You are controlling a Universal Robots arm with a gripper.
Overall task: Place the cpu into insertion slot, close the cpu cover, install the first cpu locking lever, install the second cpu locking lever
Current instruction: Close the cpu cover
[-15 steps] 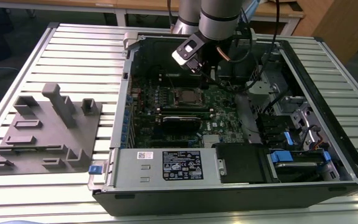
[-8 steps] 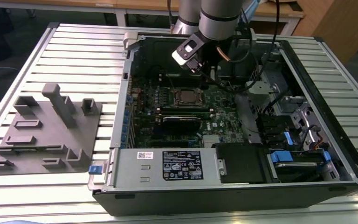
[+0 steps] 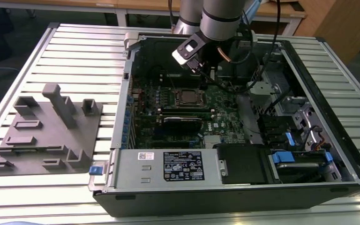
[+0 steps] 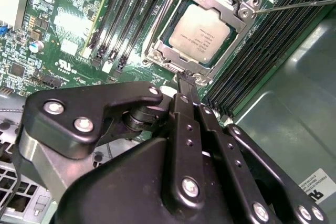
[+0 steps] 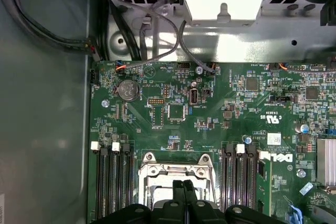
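The cpu (image 4: pixel 202 35), a square chip with a dull silver top, lies in the insertion slot (image 3: pixel 188 97) on the green motherboard. The cpu cover (image 4: pixel 164 52), a silver frame, lies flat around it. A thin metal locking lever (image 4: pixel 294 5) sticks out from one corner of the socket. My gripper (image 4: pixel 184 80) hovers over the socket's edge with its black fingers pressed together, holding nothing. In the first wrist view the gripper (image 5: pixel 184 186) overlaps the socket (image 5: pixel 176 174). In the exterior view the gripper (image 3: pixel 196 65) hangs above the board inside the open case.
Long black memory slots (image 4: pixel 131 19) flank the socket on both sides. Cables (image 5: pixel 152 30) run along the case wall beyond the board. A black card (image 3: pixel 181 123) and a power supply box (image 3: pixel 167 166) sit nearer the front. A grey fixture (image 3: pixel 42 126) stands on the slatted table at the exterior view's left.
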